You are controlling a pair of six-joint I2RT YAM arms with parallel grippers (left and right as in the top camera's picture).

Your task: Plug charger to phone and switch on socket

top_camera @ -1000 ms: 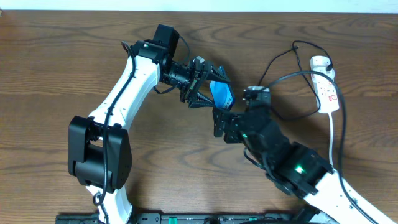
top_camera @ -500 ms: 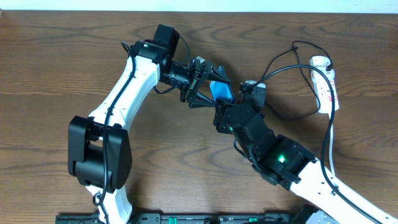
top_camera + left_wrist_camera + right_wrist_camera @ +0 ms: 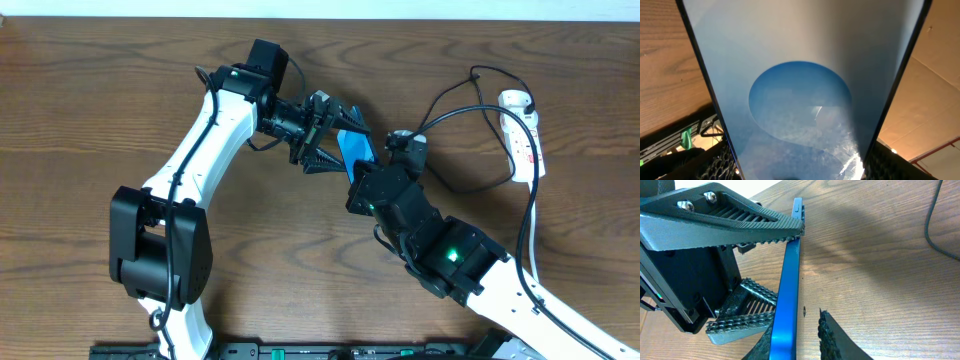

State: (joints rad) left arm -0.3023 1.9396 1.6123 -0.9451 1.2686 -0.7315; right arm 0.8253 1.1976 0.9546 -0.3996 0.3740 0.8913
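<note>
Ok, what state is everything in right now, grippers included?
phone: upright on edge, screen lit.
left gripper: shut on phone.
right gripper: straddles the phone's edge, grip unclear.
charger: slack on table, unheld.
socket: on table, switches too small to read.

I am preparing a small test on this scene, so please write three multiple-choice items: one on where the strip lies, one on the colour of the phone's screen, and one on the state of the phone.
1. Where is the strip?
A) on the right side of the table
B) under the left arm
C) between the two tools

2. What colour is the screen of the phone?
A) red
B) blue
C) green

3. How is the phone?
A) lying flat on the table
B) plugged into the strip
C) clamped in the left tool

Key:
1 A: the overhead view shows it on the right arm's side.
2 B: blue fills the left wrist view.
3 C: the right wrist view shows that tool closed on it.
</note>
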